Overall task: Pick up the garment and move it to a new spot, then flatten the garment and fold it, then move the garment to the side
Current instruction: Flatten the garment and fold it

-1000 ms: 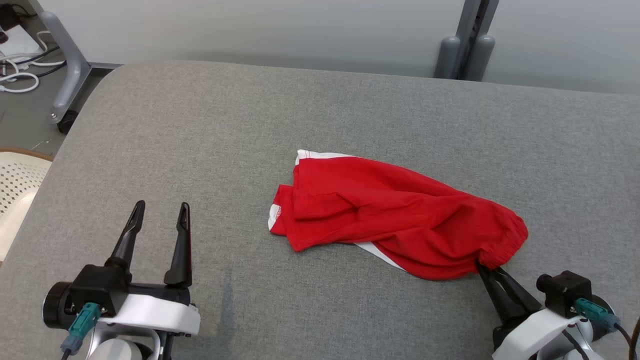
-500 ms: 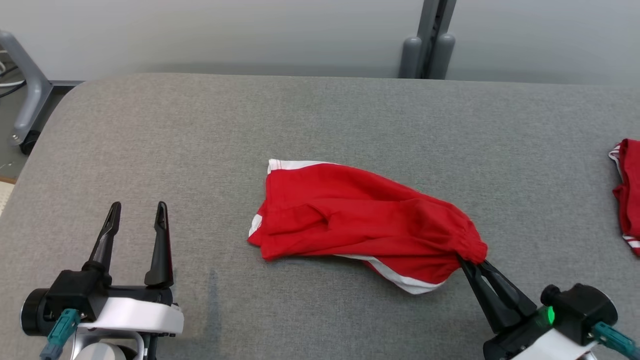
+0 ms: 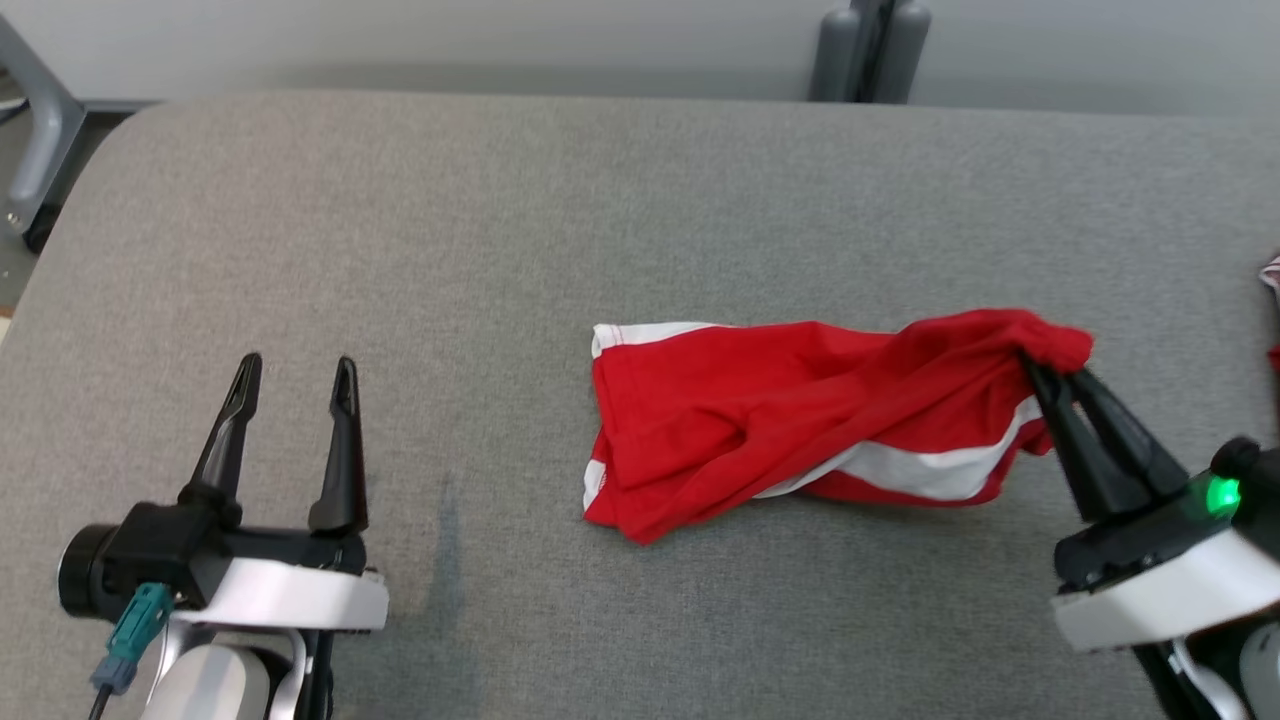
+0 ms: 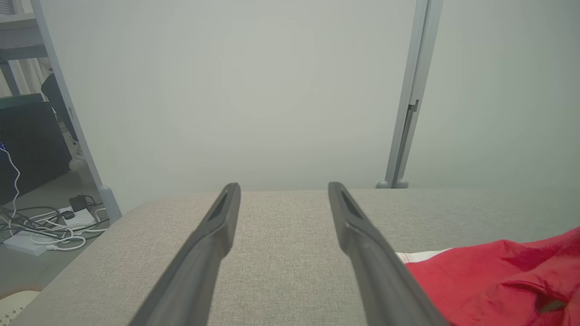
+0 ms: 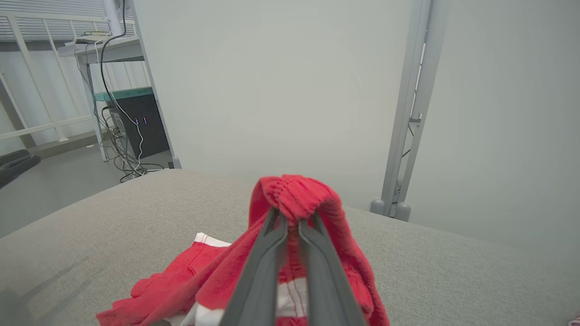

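Clamping the red garment [image 3: 800, 420] by its bunched end in the right fingers [image 3: 1060, 440] near the right edge of the bench [image 3: 500, 250], long axis running left toward the wide-spread, empty left fingers [image 3: 343, 440].

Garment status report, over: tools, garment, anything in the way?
Right tool shut on red garment, gathered end raised. Left tool open, empty. Far end trails on grey table. Another cloth at right edge.

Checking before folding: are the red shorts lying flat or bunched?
Bunched: the red shorts lie crumpled, one gathered end held up by the shut right gripper.
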